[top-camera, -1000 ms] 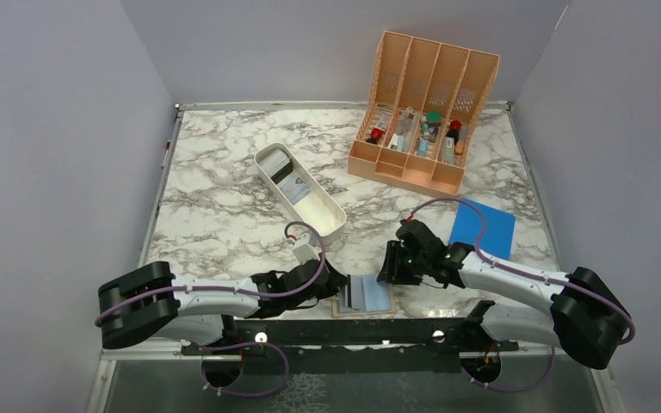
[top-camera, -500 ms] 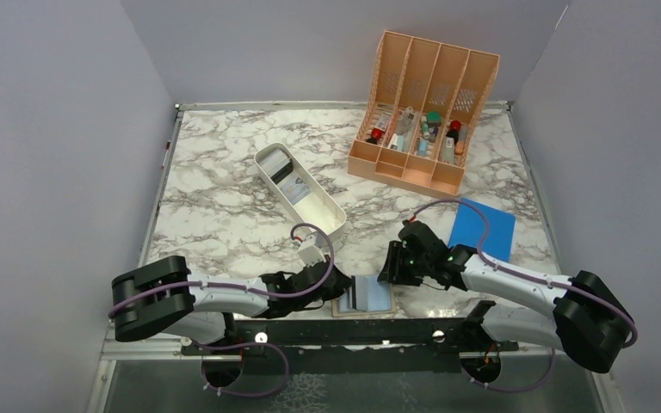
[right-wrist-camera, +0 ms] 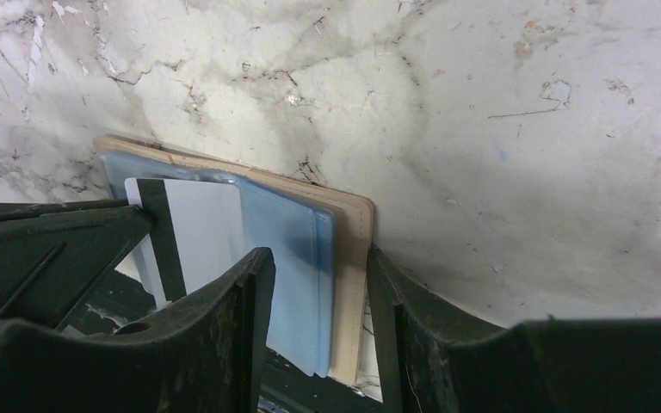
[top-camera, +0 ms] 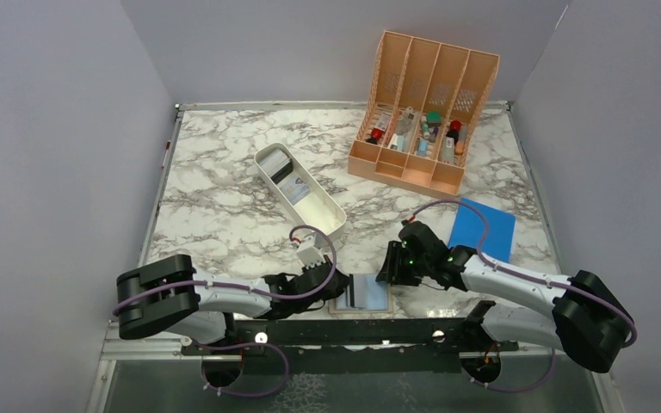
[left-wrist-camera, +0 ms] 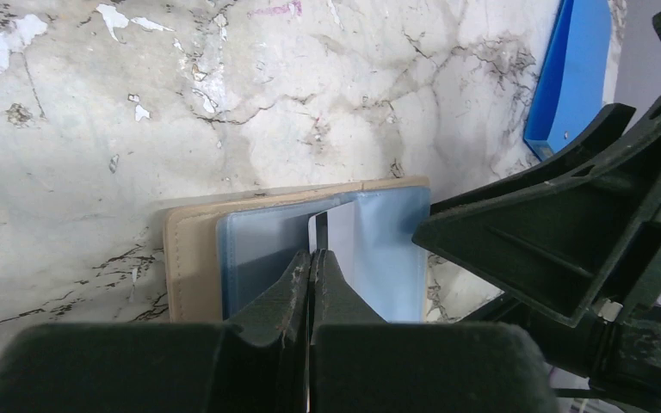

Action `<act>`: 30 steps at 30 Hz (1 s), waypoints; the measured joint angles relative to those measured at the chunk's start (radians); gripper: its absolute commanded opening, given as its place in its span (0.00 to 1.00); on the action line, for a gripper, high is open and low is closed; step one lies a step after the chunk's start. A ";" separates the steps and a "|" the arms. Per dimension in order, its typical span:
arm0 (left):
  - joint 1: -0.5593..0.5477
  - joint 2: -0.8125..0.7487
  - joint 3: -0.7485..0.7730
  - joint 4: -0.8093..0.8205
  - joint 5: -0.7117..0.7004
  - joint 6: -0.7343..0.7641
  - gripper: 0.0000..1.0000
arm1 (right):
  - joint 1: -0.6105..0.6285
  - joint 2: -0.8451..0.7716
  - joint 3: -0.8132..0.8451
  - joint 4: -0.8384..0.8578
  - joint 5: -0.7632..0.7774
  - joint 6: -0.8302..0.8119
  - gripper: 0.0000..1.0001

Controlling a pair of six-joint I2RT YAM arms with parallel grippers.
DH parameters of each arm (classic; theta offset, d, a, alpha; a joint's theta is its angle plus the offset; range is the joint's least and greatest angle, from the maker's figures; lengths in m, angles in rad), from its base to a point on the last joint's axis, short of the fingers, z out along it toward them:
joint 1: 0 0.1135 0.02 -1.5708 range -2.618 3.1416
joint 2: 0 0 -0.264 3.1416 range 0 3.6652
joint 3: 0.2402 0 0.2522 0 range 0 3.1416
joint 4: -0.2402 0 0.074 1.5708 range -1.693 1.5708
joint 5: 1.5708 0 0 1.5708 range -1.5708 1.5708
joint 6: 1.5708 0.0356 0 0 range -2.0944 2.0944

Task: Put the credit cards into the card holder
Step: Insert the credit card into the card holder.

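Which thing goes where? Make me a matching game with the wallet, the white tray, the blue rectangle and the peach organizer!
Things:
1. card holder
2. white tray
3. blue rectangle
4. peach organizer

Places:
A. standing at the far edge of the table
B. lying open at the near edge
C. lying flat on the right side
D. slanted, near the middle

Pairs: 1-B, 2-D, 3-C, 4-A
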 measured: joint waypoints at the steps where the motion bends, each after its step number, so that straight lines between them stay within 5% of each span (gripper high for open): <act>1: -0.002 0.007 0.002 0.000 -0.006 -0.001 0.00 | 0.000 0.000 0.000 0.000 -0.001 0.000 0.49; 14: -0.032 0.050 0.053 -0.032 -0.020 0.017 0.41 | 0.000 -0.045 0.000 -0.076 -0.028 0.014 0.55; 30: -0.051 0.027 0.078 -0.065 -0.023 0.039 0.48 | 0.000 -0.071 -0.004 -0.085 -0.055 0.017 0.52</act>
